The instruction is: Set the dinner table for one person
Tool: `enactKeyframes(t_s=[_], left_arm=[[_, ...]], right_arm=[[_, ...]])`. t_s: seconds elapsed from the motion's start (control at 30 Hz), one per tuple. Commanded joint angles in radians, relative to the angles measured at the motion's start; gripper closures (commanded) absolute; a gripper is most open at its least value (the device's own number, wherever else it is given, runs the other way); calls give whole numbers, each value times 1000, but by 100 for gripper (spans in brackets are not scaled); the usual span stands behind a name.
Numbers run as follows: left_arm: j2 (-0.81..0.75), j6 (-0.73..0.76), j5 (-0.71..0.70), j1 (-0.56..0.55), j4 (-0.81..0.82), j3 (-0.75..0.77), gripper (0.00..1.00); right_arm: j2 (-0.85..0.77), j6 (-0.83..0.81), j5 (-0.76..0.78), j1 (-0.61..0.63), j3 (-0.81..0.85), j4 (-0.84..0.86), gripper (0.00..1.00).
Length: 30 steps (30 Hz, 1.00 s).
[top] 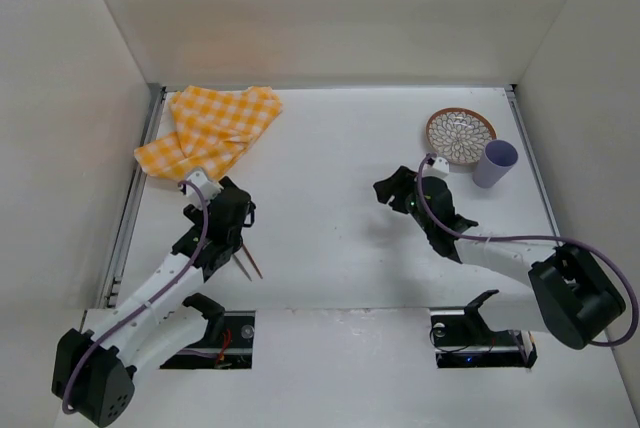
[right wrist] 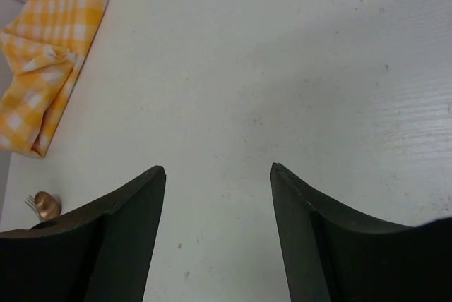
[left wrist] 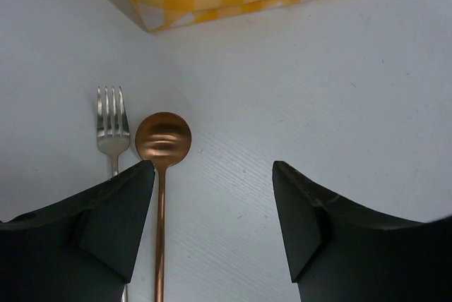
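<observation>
The dinner table [top: 330,163] lies flat beneath both claws, its long axis seeming to run left to right. The left gripper [left wrist: 213,168] stands spread and empty above a copper spoon [left wrist: 163,140] and fork [left wrist: 112,122]; the right gripper [right wrist: 217,168] is likewise spread.

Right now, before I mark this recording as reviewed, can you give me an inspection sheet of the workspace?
Surface: white dinner table, mostly bare in the middle.
Job's things: yellow checked cloth crumpled at the far left; fork and copper spoon side by side near it; patterned plate and lilac cup at the far right.
Clutter: nothing seen.
Grippers: left gripper open, over the cutlery, holding nothing; right gripper open, over bare table.
Cables: left arm's purple cable and right arm's purple cable run along the arms.
Surroundings: plain walls; metal rail at the table's left edge.
</observation>
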Motion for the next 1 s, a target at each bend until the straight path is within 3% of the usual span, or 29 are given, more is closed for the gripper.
enactKeyframes(t_s=[0.0, 0.27, 0.3, 0.37, 0.4, 0.43, 0.5, 0.6, 0.63, 0.83, 0.9, 0.97], left_arm=[[4, 33, -17, 0, 48, -10, 34], [51, 81, -10, 2, 127, 4, 35], [60, 81, -1, 9, 150, 6, 35], [83, 70, 10, 20, 193, 19, 43], [106, 67, 18, 29, 227, 30, 50], [134, 61, 32, 38, 265, 45, 58], [192, 32, 61, 48, 333, 79, 64], [299, 3, 98, 80, 394, 160, 64], [338, 1, 95, 94, 402, 195, 60], [527, -69, 58, 209, 420, 344, 37], [583, -63, 50, 264, 434, 380, 37], [620, -54, 50, 316, 437, 404, 37]], right_arm=[[10, 9, 3, -1, 12, 66, 33], [-3, 1, -4, 2, 11, 73, 37], [-5, 0, 2, 2, 9, 77, 42], [4, 1, -8, 2, 15, 69, 61], [7, -2, -22, 2, 23, 60, 75], [6, -2, -36, 2, 29, 49, 83], [-2, -10, -36, 11, 37, 37, 88], [4, -14, -30, 14, 40, 35, 87], [4, -16, -31, 14, 41, 35, 84], [0, -20, -28, 17, 38, 41, 50], [0, -25, -30, 22, 40, 44, 42], [10, -33, -24, 28, 41, 47, 40]])
